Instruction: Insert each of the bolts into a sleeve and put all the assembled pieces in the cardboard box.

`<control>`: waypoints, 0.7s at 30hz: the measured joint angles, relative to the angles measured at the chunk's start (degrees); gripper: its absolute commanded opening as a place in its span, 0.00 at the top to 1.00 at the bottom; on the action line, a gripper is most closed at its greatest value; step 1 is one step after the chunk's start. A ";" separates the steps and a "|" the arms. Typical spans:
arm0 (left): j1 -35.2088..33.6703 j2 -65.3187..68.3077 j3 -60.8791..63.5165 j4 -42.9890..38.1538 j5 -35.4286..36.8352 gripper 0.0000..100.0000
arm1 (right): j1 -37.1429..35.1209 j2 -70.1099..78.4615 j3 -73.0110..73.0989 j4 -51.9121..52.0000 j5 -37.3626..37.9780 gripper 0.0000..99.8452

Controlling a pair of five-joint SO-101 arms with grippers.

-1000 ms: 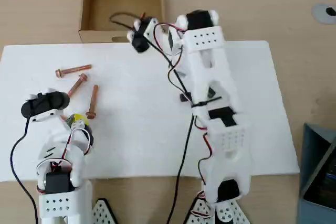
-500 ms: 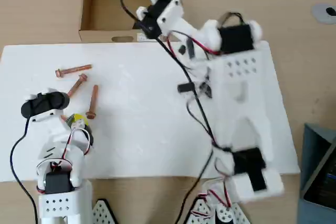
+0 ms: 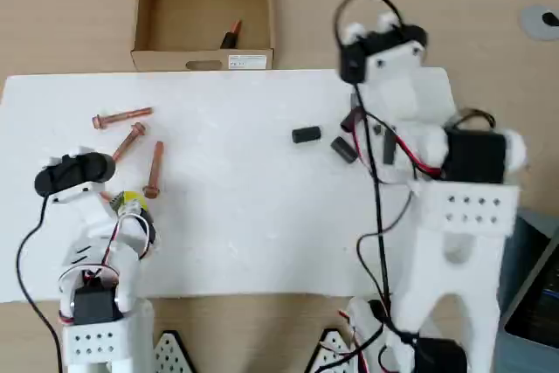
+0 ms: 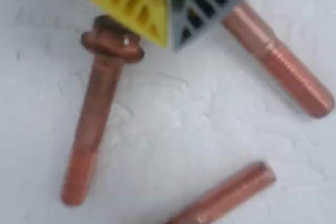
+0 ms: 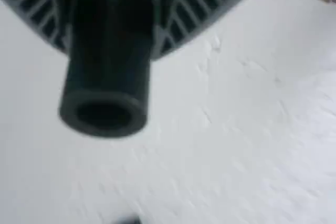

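Right arm swung back from open brown cardboard box (image 3: pixel 147 15) to white mat (image 3: pixel 236 216). Right tool (image 5: pixel 113 35) clamped on black cylindrical sleeve (image 5: pixel 107 77). Sleeved copper bolt (image 3: pixel 230 34) lies in box, so one assembly looks done. Left tool (image 4: pixel 169 19) jaws together, empty, over three loose copper bolts (image 3: pixel 122 117).

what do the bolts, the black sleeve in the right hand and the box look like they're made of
The bolts: metal, copper-coloured with a dull sheen; a glint shows on one head. The sleeve in the right hand: smooth matte black tube, likely plastic or rubber, hard to tell which. The cardboard box: plain brown cardboard with folded walls.
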 measured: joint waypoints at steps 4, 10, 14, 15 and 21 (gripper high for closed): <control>0.00 1.32 -6.33 4.22 0.00 1.00 | 3.43 -3.34 5.63 -0.62 -0.44 0.99; 0.00 13.19 -17.41 5.63 0.00 1.00 | 6.59 -7.03 9.49 -0.70 -2.81 0.99; 0.00 25.32 -28.40 5.63 2.99 1.00 | 8.97 -9.41 12.13 -2.20 -5.98 0.99; 0.00 28.66 -31.21 5.63 3.87 1.00 | 9.32 -10.20 12.92 -2.73 -6.86 0.99; 0.00 47.65 -46.33 7.12 8.88 1.00 | 10.81 -18.11 17.76 -5.80 -10.20 0.99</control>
